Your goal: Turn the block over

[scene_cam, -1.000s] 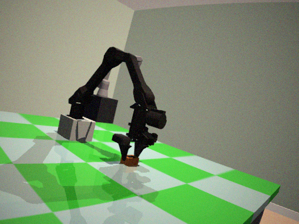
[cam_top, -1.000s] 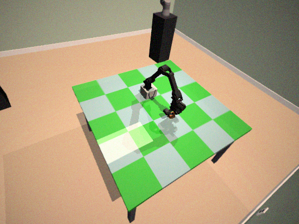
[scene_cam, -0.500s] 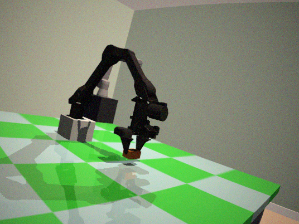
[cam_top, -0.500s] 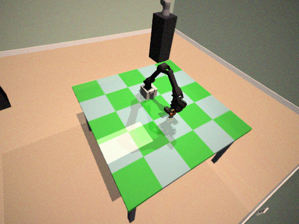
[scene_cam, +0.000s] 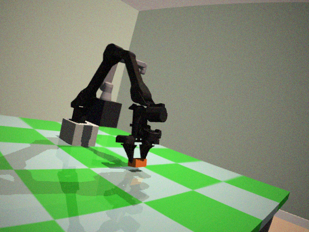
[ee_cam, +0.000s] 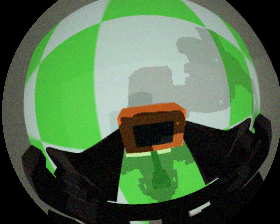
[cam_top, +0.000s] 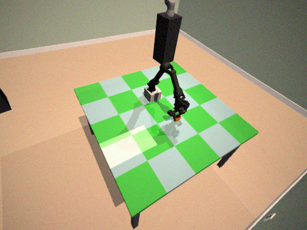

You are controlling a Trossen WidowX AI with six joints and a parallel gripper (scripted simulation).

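Observation:
The orange block (cam_top: 178, 118) (scene_cam: 139, 163) (ee_cam: 150, 108) hangs just above the checkered table (cam_top: 197, 155) (scene_cam: 184, 206) (ee_cam: 65, 110), with its shadow below it in the exterior view. Its face with a dark rectangle (ee_cam: 154, 134) points up toward the wrist camera. A thin pale strip shows along its near lower edge in the wrist view. My gripper (cam_top: 176, 115) (scene_cam: 138, 158) (ee_cam: 152, 127) points down and is shut on the block, one finger on each side. The block's underside is hidden.
The arm's pale base block (cam_top: 152, 94) (scene_cam: 78, 132) stands on the table behind the gripper. A tall black box (cam_top: 167, 38) (scene_cam: 110, 113) with a grey arm-like part above it is beyond the base. The table's edge (scene_cam: 283, 198) is at the right in the exterior view.

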